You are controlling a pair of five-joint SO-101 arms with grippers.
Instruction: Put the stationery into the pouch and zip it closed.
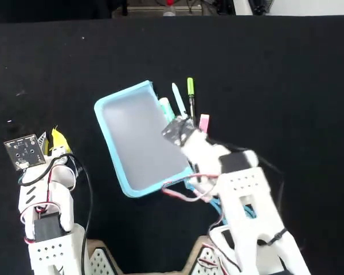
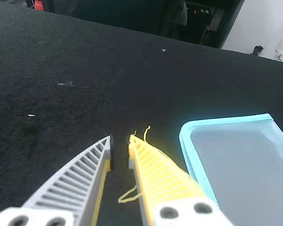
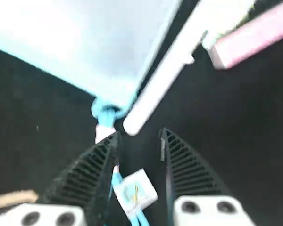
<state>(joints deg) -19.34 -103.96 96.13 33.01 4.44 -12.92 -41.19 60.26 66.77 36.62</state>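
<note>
The light blue pouch (image 1: 139, 137) with a grey see-through face lies flat mid-table. Along its far-right edge lie a mint highlighter (image 1: 166, 107), a pale blue pen (image 1: 178, 96), a green pen (image 1: 190, 90) and a pink item (image 1: 204, 122). My right arm (image 1: 218, 160) hangs over that edge. In its wrist view my right gripper (image 3: 139, 135) is open, just short of the pouch (image 3: 85, 42) corner; the blue zipper pull (image 3: 104, 113) and the tip of a white pen (image 3: 170, 77) lie right before its fingertips. A corded tag (image 3: 134, 193) sits between the fingers. My left gripper (image 2: 120, 141) stands narrowly open and empty, left of the pouch (image 2: 240, 160).
Black cloth covers the table (image 1: 275, 74). Wide free room lies on the far side and left of the pouch. Cables (image 1: 183, 192) trail from my right arm beside the pouch's near corner. Both arm bases stand at the near edge.
</note>
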